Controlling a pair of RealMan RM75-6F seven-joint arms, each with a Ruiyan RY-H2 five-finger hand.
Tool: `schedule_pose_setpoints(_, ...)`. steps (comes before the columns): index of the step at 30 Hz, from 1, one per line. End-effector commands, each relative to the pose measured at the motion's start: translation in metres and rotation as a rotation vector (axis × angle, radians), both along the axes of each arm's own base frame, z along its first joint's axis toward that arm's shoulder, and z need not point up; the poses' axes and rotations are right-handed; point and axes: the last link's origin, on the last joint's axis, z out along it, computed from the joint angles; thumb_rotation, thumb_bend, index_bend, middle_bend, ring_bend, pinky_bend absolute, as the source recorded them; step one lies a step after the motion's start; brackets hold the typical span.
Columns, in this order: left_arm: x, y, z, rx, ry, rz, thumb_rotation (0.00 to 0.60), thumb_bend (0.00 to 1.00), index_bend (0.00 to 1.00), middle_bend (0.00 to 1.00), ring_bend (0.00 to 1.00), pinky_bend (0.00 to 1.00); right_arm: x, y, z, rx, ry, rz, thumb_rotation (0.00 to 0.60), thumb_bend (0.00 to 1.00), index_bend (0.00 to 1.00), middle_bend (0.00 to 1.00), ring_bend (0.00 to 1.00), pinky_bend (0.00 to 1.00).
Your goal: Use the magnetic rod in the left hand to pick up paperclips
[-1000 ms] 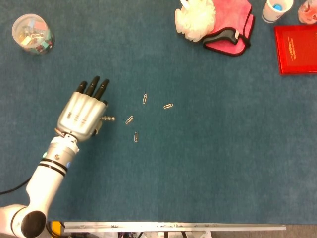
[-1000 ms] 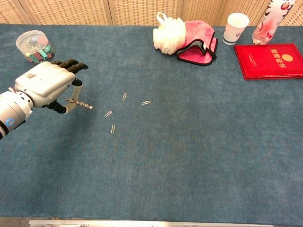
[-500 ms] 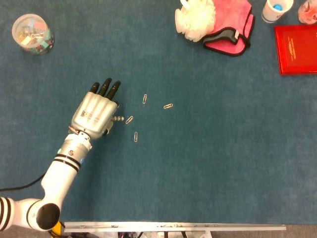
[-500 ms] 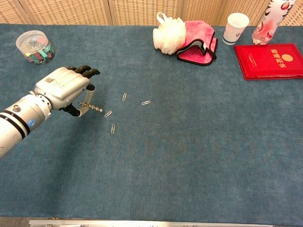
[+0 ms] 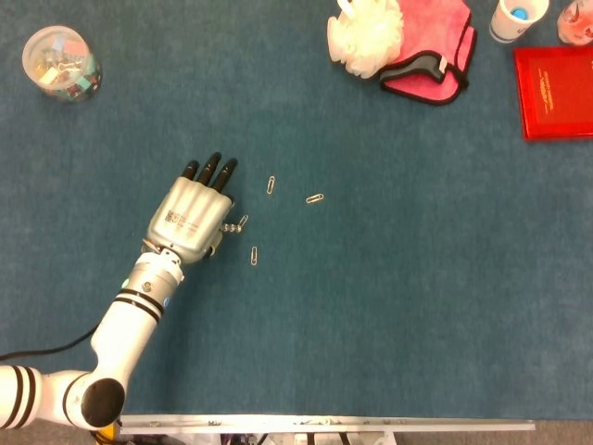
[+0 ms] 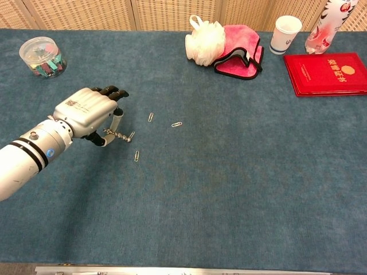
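Your left hand (image 6: pixel 89 114) sits at the left middle of the chest view, above the blue table (image 6: pixel 229 189), with its fingers curled around the magnetic rod (image 6: pixel 117 135), so it is gripping that rod. The rod pokes out from under the hand toward the right of the frame, and its beaded tip meets the nearest paperclip (image 6: pixel 131 136); in the head view that paperclip (image 5: pixel 242 221) lies right at the rod's end (image 5: pixel 229 225), touching it as far as you can make out. Three more paperclips lie loose on the table close by: one just below the rod tip (image 6: pixel 136 156), one up and to the right of it (image 6: pixel 151 117), and one further right (image 6: pixel 177 124). In the head view the same three appear at (image 5: pixel 254 256), (image 5: pixel 271 184) and (image 5: pixel 315 198), all apart from each other and from the hand. Your right hand shows in neither view. In the upper left corner of the chest view stands a clear round tub (image 6: pixel 42 56) with coloured clips inside. Along the top centre lies a white bath pouf (image 6: pixel 205 41) resting against a pink cloth (image 6: pixel 243 52). In the upper right you have a white paper cup (image 6: pixel 285 33), a patterned bottle (image 6: pixel 327 26) beside it, and a red booklet (image 6: pixel 327 73) lying flat just below them.
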Motion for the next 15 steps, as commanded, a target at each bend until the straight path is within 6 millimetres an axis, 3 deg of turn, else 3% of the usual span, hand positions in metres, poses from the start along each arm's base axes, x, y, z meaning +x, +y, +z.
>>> schedule_pose_setpoints(1,0.001,-0.001,0.000,0.001,-0.003,-0.001,0.600,0.35,0.56,0.09,0.03,0.16,0.000,0.000,0.000,0.000,-0.001,-0.001,0.600,0.20,0.21,0.18,0.12,0.33)
schedule_pose_setpoints(15,0.020,-0.032,0.012,-0.025,-0.029,-0.079,0.600,0.36,0.56,0.09,0.03,0.16,0.001,0.001,0.001,-0.003,-0.007,0.006,0.600,0.20,0.21,0.18,0.12,0.33)
